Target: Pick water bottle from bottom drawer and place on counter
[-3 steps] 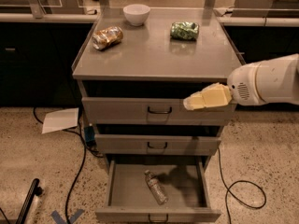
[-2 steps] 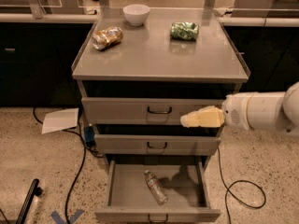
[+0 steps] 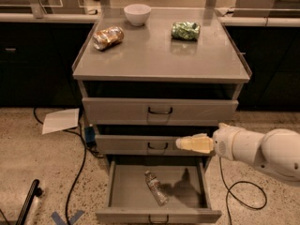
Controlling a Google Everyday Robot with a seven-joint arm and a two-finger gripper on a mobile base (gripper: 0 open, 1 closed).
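The water bottle (image 3: 155,187) lies on its side in the open bottom drawer (image 3: 123,191), cap toward the back left. My gripper (image 3: 183,143) is at the end of the white arm coming in from the right. It hangs in front of the middle drawer, above the open drawer and up and to the right of the bottle, not touching it. Its shadow falls on the drawer floor to the right of the bottle. The counter (image 3: 154,55) is the grey top of the cabinet.
On the counter are a crushed brown can (image 3: 108,37), a crushed green can (image 3: 185,30) and a white bowl (image 3: 137,14). A sheet of paper (image 3: 61,120) and black cables (image 3: 77,172) lie on the floor left of the cabinet; another cable (image 3: 239,191) lies at the right.
My gripper has moved down from beside the top drawer to the level of the middle drawer. The bottle and drawer have not moved.
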